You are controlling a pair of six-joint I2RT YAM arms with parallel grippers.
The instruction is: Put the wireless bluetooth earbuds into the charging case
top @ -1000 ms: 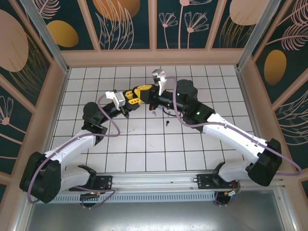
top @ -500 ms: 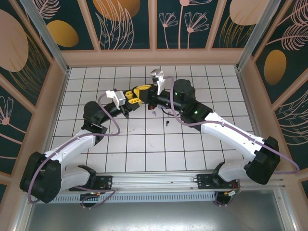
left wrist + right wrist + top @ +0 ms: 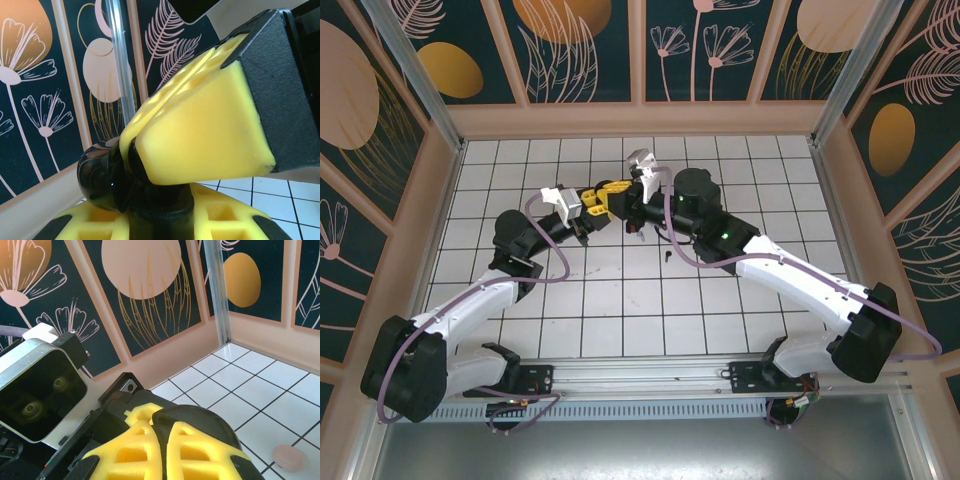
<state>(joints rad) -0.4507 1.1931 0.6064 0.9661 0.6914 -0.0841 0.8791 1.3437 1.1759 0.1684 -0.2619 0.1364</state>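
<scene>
Fingers of the left gripper [image 3: 598,200], yellow latticed plastic, are clamped on a dark, glossy, rounded body that I take for the charging case [image 3: 97,175], seemingly raised off the tiles so the other arm can work on it. Meeting it from 3 o'clock, the right gripper [image 3: 623,192] has its blunt yellow wedge fingers pressed together; whether they pinch anything I cannot tell. At 5 o'clock from the pair, what looks like a tiny black earbud [image 3: 667,255] lies loose on the white gridded tiles [image 3: 620,300].
</scene>
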